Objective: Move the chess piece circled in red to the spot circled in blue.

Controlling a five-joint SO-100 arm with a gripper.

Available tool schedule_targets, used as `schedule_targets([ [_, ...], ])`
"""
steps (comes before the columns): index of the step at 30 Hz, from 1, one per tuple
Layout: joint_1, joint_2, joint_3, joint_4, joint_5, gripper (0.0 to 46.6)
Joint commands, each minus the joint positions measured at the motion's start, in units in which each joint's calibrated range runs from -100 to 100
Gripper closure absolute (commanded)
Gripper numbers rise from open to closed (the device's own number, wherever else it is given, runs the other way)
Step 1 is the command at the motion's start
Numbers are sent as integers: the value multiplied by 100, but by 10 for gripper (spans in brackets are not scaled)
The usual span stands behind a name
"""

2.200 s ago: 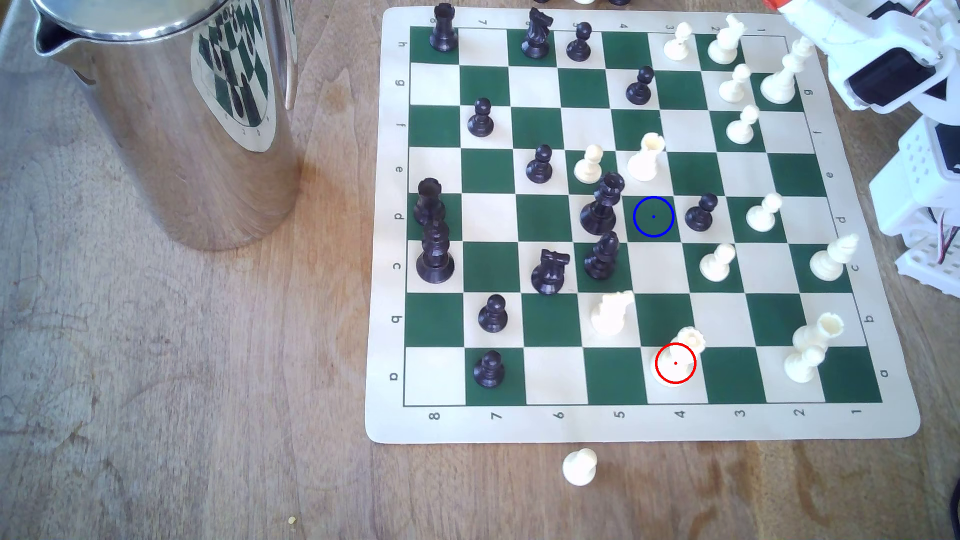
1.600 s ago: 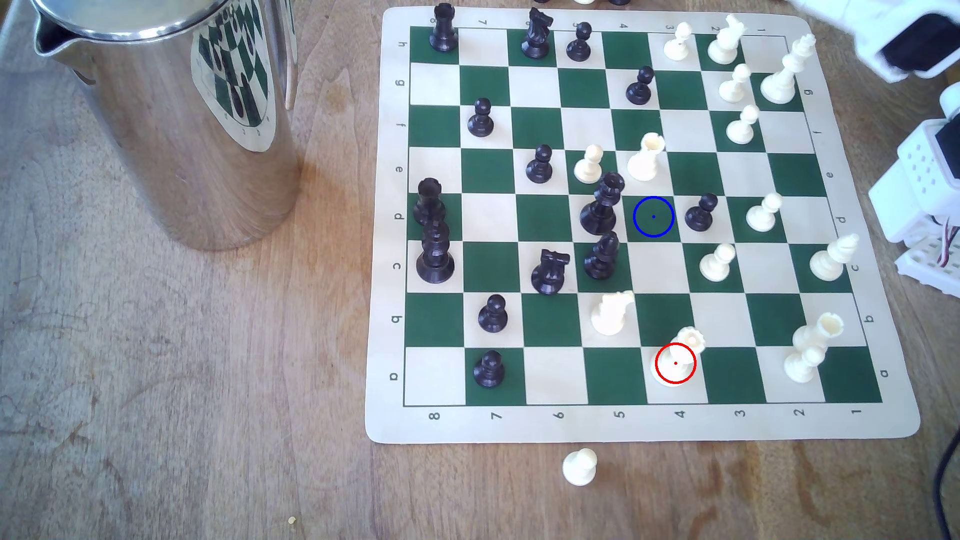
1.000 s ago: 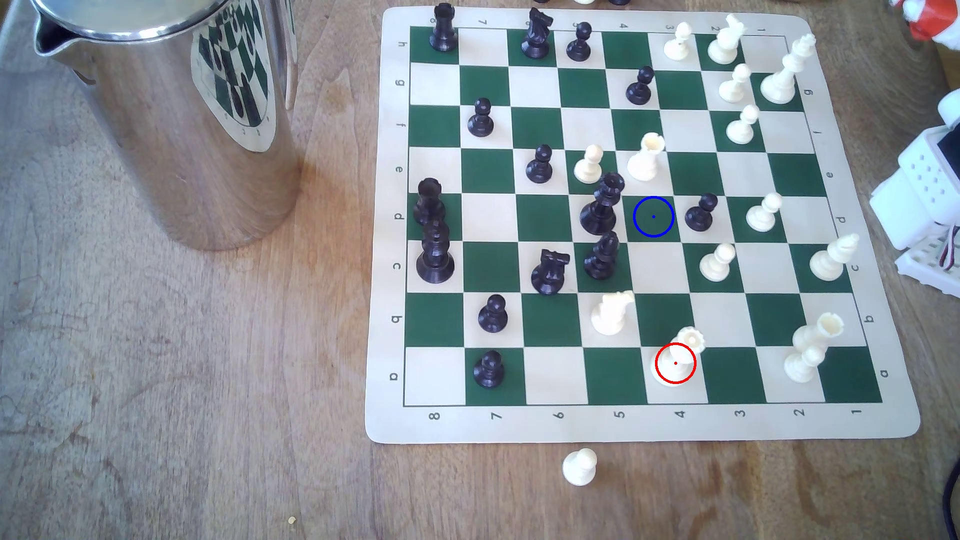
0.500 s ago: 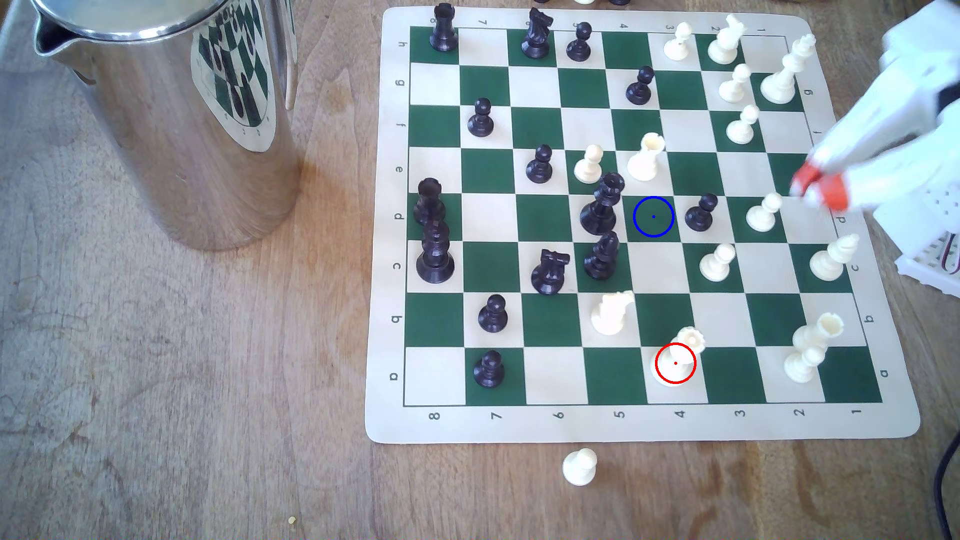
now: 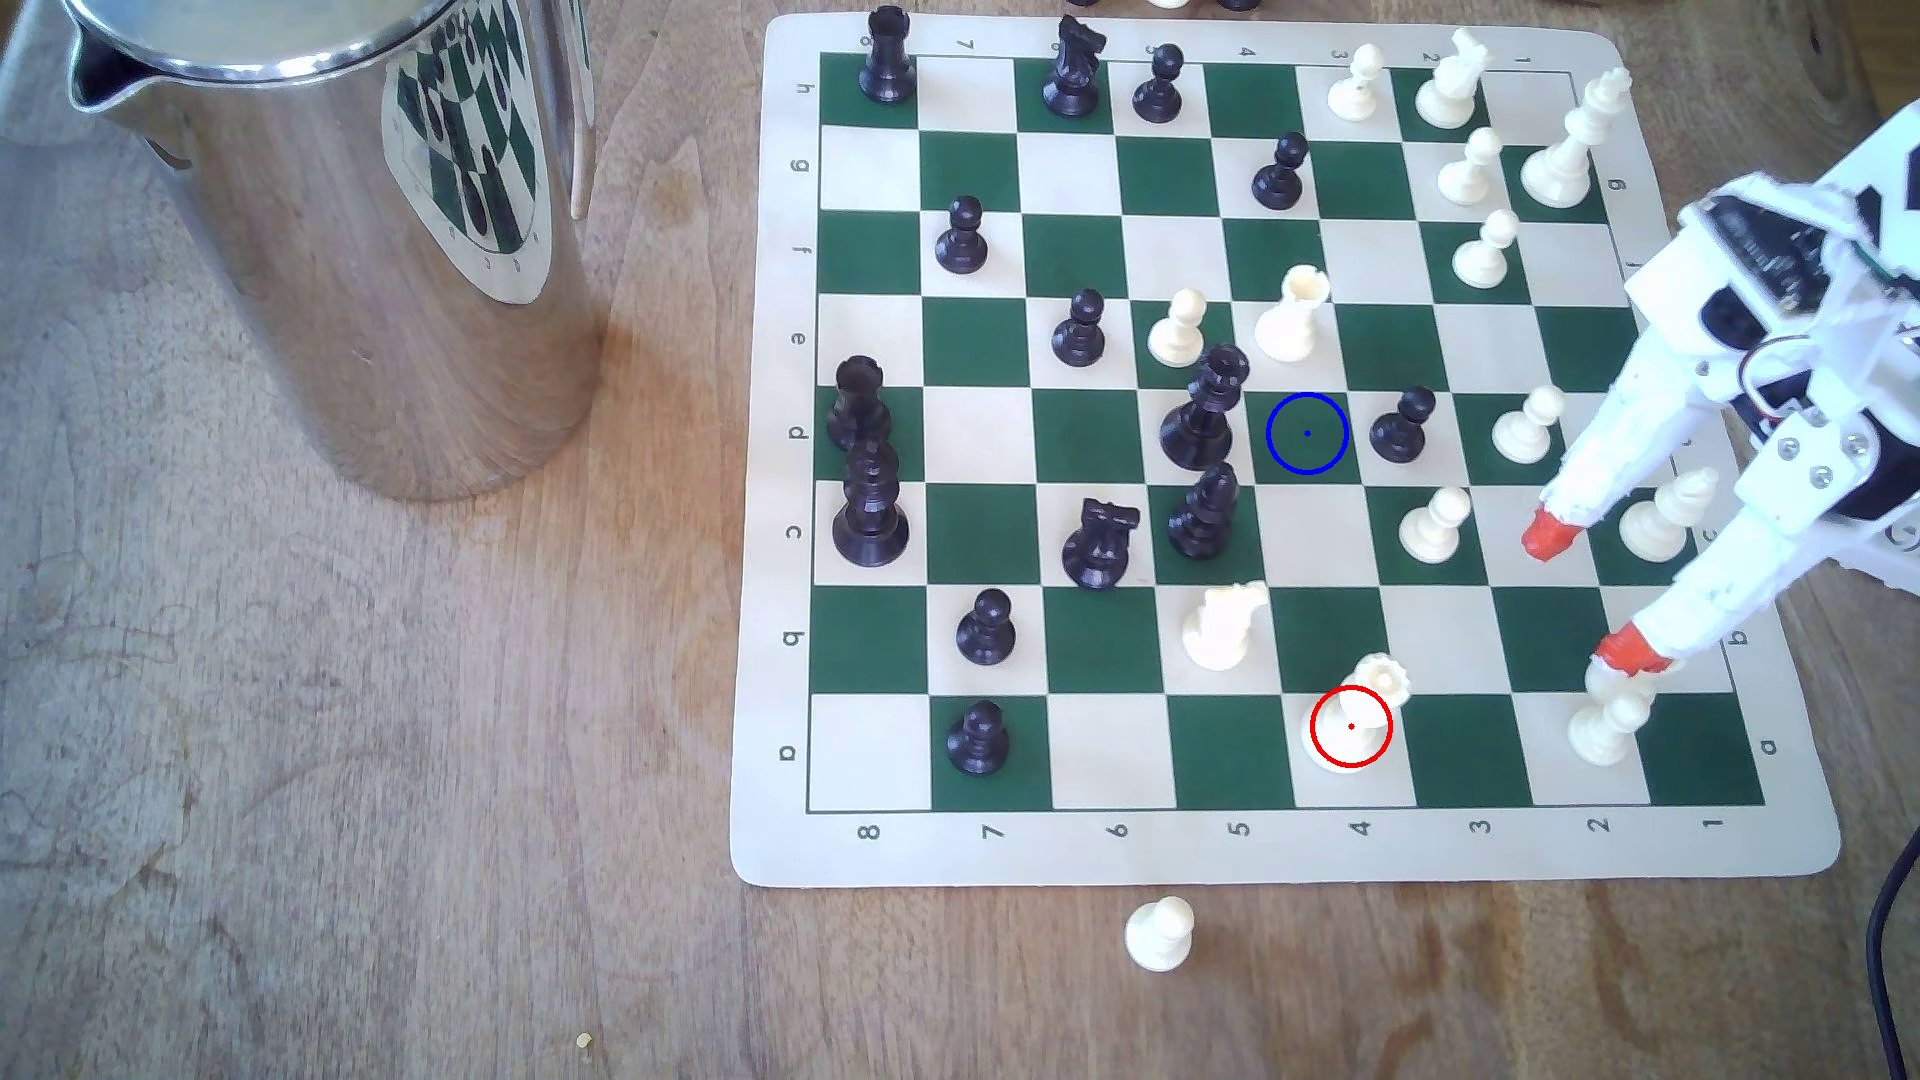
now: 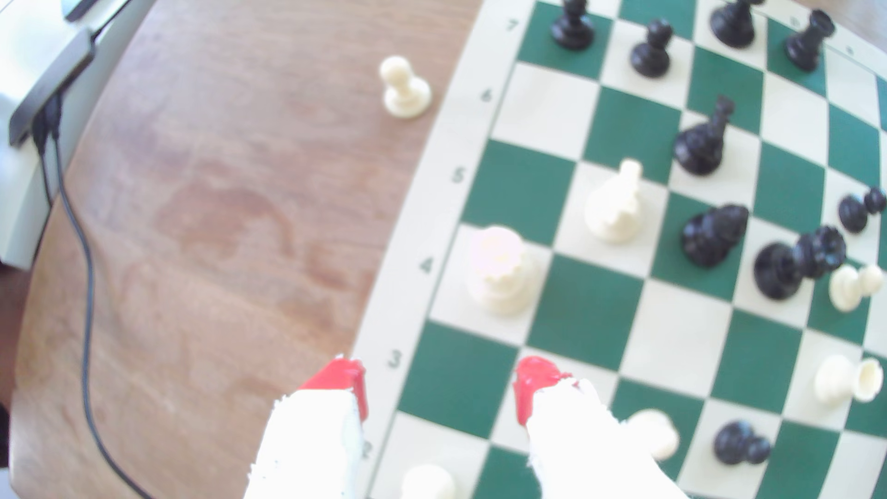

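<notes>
In the exterior view the gripper [image 5: 1592, 594] is over the board's right side with jaws wide and empty, probably ready to go around a piece. The queen [image 5: 1363, 717] stands on the red-ringed cream square in the near row; the blue-ringed green square [image 5: 1307, 433] is well apart, free.

In the wrist view the queen [image 6: 501, 271] stands upright ahead of the red fingertips [image 6: 533, 384], not between them.
</notes>
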Motion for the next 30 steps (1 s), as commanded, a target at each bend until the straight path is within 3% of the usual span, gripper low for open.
schedule_targets([
  [1,298,190,-333,29,205,294],
  [8,391,954,-88,-430,259,297],
  [14,493,1751,220,-1167,156,291],
  [30,282,2736,-360,-1462,-24,270],
])
